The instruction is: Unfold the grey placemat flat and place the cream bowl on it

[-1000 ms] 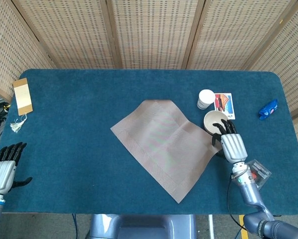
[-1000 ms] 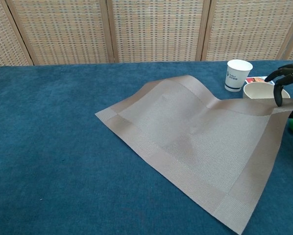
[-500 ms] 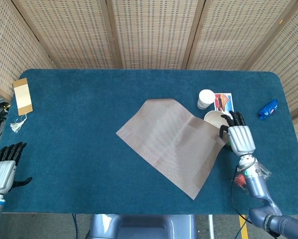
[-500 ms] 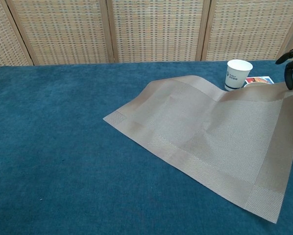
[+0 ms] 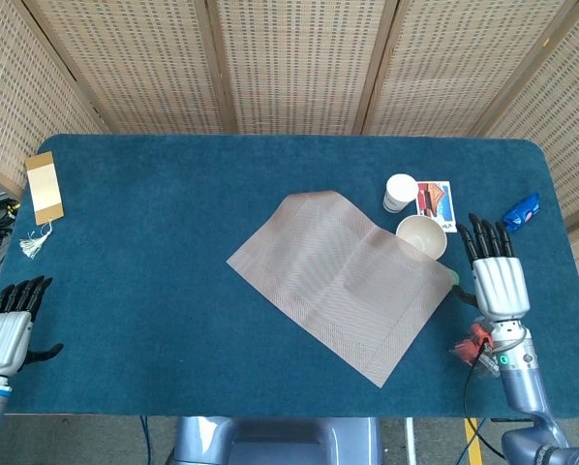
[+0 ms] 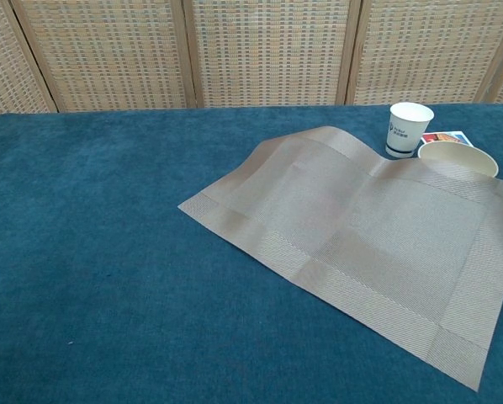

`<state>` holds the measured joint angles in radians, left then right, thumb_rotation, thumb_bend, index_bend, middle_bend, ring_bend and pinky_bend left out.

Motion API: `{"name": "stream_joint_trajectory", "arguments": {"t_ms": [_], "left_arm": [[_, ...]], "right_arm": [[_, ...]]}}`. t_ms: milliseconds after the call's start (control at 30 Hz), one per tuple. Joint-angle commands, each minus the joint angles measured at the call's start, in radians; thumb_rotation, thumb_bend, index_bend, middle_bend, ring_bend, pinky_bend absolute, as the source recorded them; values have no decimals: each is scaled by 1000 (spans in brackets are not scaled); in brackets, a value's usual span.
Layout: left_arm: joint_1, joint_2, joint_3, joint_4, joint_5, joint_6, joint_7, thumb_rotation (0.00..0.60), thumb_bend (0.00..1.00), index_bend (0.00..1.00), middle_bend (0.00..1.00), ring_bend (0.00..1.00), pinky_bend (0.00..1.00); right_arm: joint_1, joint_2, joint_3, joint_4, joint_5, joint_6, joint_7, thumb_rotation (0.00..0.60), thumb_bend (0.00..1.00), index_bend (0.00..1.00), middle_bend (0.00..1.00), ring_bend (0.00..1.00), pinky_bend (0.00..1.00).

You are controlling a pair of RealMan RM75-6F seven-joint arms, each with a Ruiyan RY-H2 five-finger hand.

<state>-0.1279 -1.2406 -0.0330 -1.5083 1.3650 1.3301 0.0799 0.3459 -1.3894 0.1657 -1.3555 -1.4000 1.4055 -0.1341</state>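
A grey placemat (image 5: 343,281) lies spread open near the middle of a blue-carpeted desk (image 5: 173,232), turned cornerwise so that one corner points toward the near edge. Its right far edge rides up against the cream bowl (image 5: 422,235), which stands upright just beside it and partly tucked under the raised border, as the chest view shows (image 6: 457,157). A soft ridge runs across the placemat (image 6: 361,227) there, so the fabric is not fully flat at that side.

The right robot hand (image 5: 495,276) hovers to the right of the placemat with fingers straight and spread, holding nothing; a small green object (image 5: 455,281) sits between it and the mat's corner. The left robot hand (image 5: 9,325) rests at the near left edge of the desk, fingers extended and apart, well away from the placemat.

Just beyond the bowl stand a white paper cup (image 5: 399,192) and a printed card (image 5: 435,201) lying flat beside it. A blue packet (image 5: 522,211) sits near the right edge of the desk, and a tan bookmark with a white tassel (image 5: 43,189) lies at the far left. Woven wicker screens (image 5: 289,63) close off the background.
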Motion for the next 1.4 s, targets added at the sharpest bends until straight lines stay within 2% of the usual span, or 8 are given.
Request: {"name": "stream_joint_trajectory", "arguments": {"t_ms": [33,267,367,567,700,967,1100,1400], "left_arm": [[-1,-2,-2,4,3,3,-6,600,95,0,0,0,0],[-21,-4,-26,2,-21,-18,-4,600,95,0,0,0,0],[-71,0,-64,-19,-32,-50,50,600,95,0,0,0,0],[-157,-14,-116,-65,-65,-99,192,600,95,10,0,0,0],[-241,-62,-151,-47,-112,-179,275,600,100,30,0,0,0],[-440,-220,-232,96,-229,-321,422,600,113,84,0,0,0],[-515,-278,-248,180,-282,-380,474,600,117,85,0,0,0],[-653,-397,-258,331,-405,-499,545,600,117,3,0,0,0]], "right_arm": [[-49,24,-21,-42,-20,49,72,600,231,96,0,0,0],[-125,53,-63,-55,-61,130,155,600,226,92,0,0,0],[-149,53,-75,-33,-99,183,127,600,224,92,0,0,0],[-160,67,-55,-44,-113,213,181,600,224,92,0,0,0],[-164,79,-39,-52,-90,198,228,600,223,92,0,0,0],[-168,96,-27,-59,-81,179,274,600,223,92,0,0,0],[-170,102,-21,-60,-74,171,293,600,223,92,0,0,0],[-168,109,-16,-57,-79,154,325,600,224,92,0,0,0]]}}
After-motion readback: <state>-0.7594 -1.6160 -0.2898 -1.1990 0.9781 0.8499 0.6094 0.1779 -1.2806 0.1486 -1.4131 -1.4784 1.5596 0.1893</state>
